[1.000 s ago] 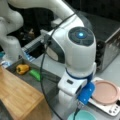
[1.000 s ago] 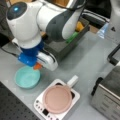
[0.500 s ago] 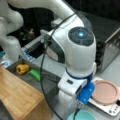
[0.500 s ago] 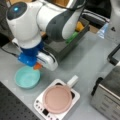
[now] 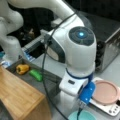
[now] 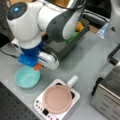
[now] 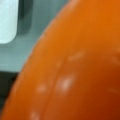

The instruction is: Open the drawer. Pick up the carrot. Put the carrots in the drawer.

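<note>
Grey tabletop; carrot (image 6: 38,66) in end effector (image 6: 37,65)

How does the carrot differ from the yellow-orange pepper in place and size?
The carrot hangs at the end effector above the teal bowl; the pepper lies in the open drawer. The carrot looks smaller and deeper orange than the pepper. Both are toy vegetables.

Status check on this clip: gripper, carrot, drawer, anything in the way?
Gripper shut on carrot, above teal bowl. Drawer open, bell pepper and green vegetable inside. Nothing seen blocking.
</note>
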Tool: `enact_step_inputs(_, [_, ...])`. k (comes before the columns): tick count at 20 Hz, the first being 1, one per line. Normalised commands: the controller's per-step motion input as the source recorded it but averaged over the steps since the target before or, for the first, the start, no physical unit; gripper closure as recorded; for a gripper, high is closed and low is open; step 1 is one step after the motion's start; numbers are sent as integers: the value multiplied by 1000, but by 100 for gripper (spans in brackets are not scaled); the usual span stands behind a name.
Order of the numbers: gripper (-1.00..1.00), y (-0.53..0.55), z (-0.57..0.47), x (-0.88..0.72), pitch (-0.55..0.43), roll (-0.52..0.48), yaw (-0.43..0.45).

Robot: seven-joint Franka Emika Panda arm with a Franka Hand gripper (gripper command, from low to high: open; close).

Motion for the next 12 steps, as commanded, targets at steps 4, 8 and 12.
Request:
enact_step_inputs(4, [100,38,-20,-326,-212,102,1000])
enact_step_inputs(8, [100,15,-28,-342,-192,59,819])
enact_step_inputs(12, [100,-1,-61,-373,-172,42,357])
